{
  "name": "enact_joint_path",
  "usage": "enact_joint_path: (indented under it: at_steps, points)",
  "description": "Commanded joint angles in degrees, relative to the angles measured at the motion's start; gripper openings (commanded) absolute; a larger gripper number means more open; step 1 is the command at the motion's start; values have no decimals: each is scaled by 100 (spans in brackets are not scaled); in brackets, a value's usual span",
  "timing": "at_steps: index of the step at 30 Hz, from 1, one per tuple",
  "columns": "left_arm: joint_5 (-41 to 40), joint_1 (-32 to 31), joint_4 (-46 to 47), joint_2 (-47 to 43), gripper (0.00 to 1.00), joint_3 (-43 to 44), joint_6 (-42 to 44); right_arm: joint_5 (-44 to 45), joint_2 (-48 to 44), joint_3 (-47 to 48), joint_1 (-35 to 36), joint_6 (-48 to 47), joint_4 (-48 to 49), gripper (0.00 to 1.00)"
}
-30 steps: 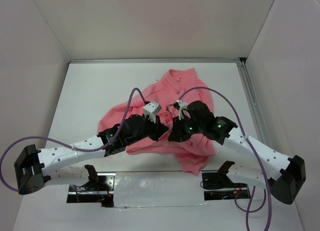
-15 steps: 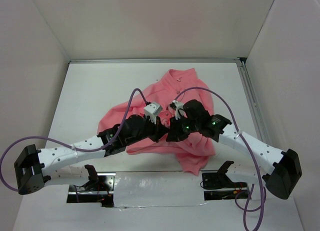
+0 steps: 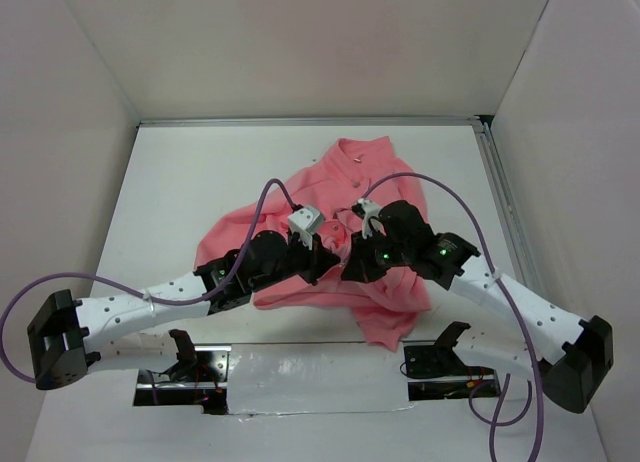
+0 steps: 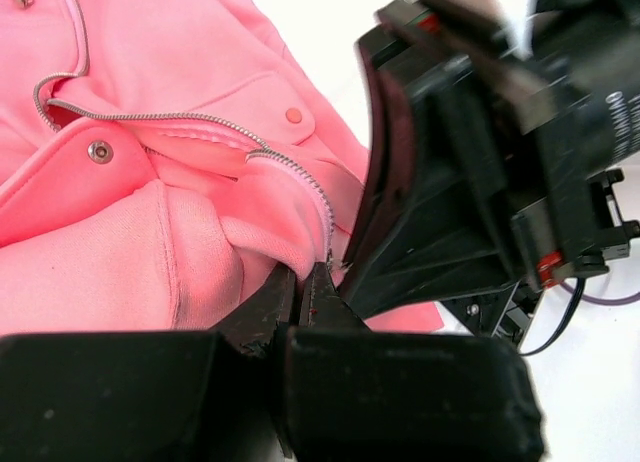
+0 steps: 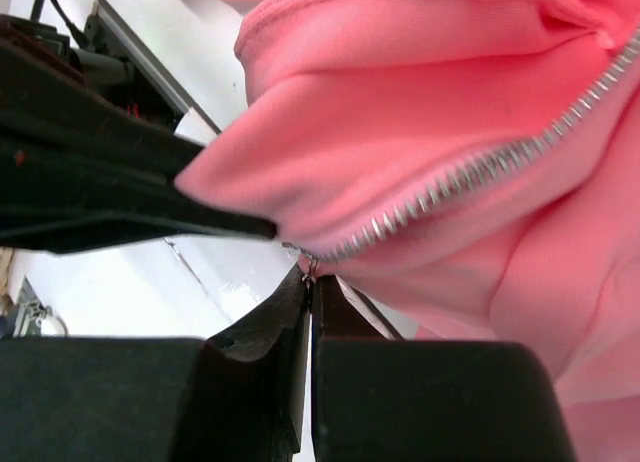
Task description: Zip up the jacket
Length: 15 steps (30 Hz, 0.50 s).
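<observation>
Status: the zip isn't started, as far as I can see. The jacket [image 3: 350,182] lies crumpled around the middle of the bench, slightly toward the right edge, with the collar toward the far edge and the hem toward the near edge. In the left wrist view the zipper teeth [image 4: 200,117] run along one loose front edge. Paler lining shows beneath and a snap button [image 4: 99,151] is exposed, so the fronts aren't joined there and the whole run is left to close. Both arms meet over the lower front of the garment. On the left gripper [image 4: 305,282], the fingers [image 4: 268,304] are closed to almost no gap, pinching a fold of fleece right at the lower end of the tooth line. On the right gripper [image 5: 310,280], the fingers [image 5: 285,322] are likewise pressed together, nipping the bottom end of a tooth row. A small metal bit sits at the tips, possibly the slider or pull, but it's too small to call. The two grippers sit just beside each other. My read: this is the step of mating the bottom ends, and the pull-up toward the collar is not yet begun.
</observation>
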Motion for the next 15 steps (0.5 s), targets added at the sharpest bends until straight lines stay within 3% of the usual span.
enact_joint_path:
  at_steps: [1, 6, 13, 15]
  points:
    - [200, -59, 164, -79, 0, -48, 234, 295, -446, 159, -187, -134, 19, 0]
    - [314, -68, 243, -105, 0, -83, 331, 129, -570, -25, -328, -441, -148, 0]
    - [798, -68, 366, -123, 0, -57, 349, -751, -307, -324, -328, -793, 660, 0]
    - [745, -68, 112, -44, 17, 48, 287, -821, -245, -298, -328, -776, 792, 0]
